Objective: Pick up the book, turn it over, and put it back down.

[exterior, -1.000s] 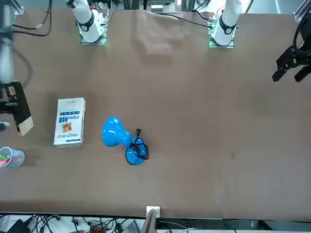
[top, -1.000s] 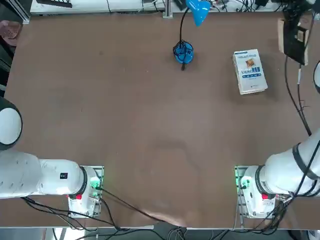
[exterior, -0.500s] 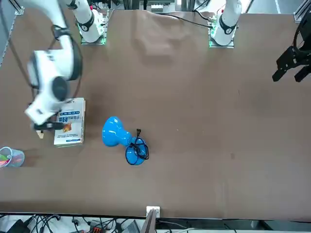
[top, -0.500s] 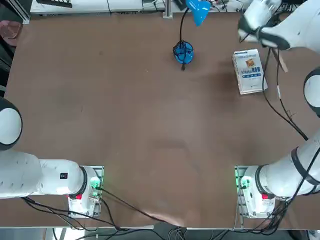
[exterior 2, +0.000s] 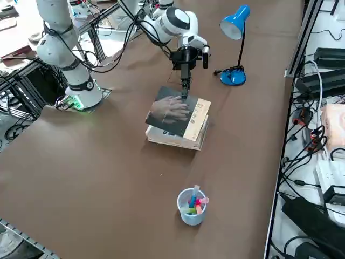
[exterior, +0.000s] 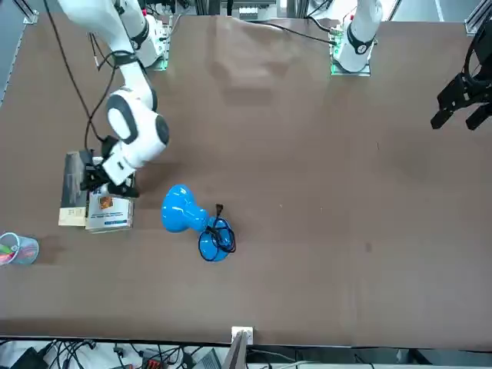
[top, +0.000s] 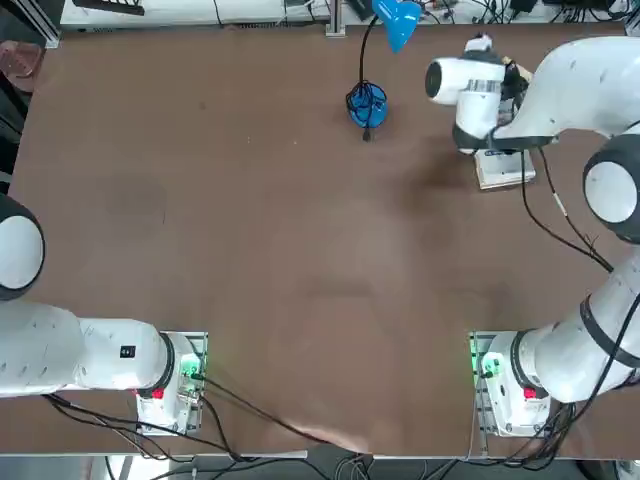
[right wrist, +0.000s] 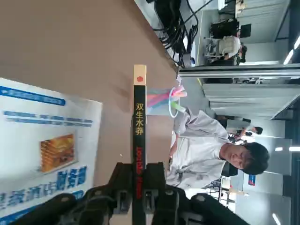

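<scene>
The right gripper (exterior 2: 185,89) is over the far right part of the brown table (exterior 2: 97,172), with its fingers (right wrist: 123,199) pinched on the spine edge of a thin dark book (exterior 2: 172,112). In the wrist view we see that book edge-on, its black spine with lettering running straight out from between the fingers. From the right side, its dark cover hangs tilted over a thicker white book (exterior 2: 178,139) that lies flat on the table beneath it. We cannot tell whether the two books touch.

We judge that the dark book is mid-turn. To do this well, we would keep the grip firm, since it holds only a narrow strip at one edge and the book could swing or slip. We would roll the wrist with the book clear of the white one, line it up on top of that book, lower until the cover lies flat, and only then let go.

A blue desk lamp (exterior 2: 235,32) stands near, toward the table's far edge, and a cup of coloured pens (exterior 2: 191,208) sits well apart on the other side. Beyond the table are cables and equipment, and the wrist view catches a person in a white shirt (right wrist: 199,140) seated in the room.
</scene>
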Robot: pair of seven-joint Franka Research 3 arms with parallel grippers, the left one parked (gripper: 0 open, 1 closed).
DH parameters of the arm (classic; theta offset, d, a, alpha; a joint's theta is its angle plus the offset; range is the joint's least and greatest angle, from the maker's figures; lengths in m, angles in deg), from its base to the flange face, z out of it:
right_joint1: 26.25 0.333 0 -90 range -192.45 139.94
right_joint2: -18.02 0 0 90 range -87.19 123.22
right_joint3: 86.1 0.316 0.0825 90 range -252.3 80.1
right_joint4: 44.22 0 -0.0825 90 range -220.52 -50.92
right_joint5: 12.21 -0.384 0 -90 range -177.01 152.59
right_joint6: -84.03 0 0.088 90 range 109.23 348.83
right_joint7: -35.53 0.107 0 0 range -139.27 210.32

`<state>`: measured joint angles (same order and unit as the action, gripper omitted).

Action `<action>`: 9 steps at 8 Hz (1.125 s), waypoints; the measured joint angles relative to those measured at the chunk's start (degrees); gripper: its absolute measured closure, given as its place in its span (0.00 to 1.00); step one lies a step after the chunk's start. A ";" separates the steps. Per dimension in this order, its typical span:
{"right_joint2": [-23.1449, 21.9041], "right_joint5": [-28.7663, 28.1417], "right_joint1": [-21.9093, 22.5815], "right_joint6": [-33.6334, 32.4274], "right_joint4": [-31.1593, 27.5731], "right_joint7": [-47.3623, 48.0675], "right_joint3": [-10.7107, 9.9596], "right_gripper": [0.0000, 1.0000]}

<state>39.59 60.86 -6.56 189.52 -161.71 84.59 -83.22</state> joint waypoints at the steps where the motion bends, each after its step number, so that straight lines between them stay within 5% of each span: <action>1: 1.09 2.10 2.26 -0.02 -0.96 3.84 0.00 0.90; 4: 3.92 6.27 5.50 -0.16 -3.40 12.56 -0.02 0.90; 9: 7.36 6.84 5.84 -4.14 -3.41 13.64 -0.19 0.90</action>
<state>46.95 67.70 -0.72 185.37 -165.13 98.23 -83.41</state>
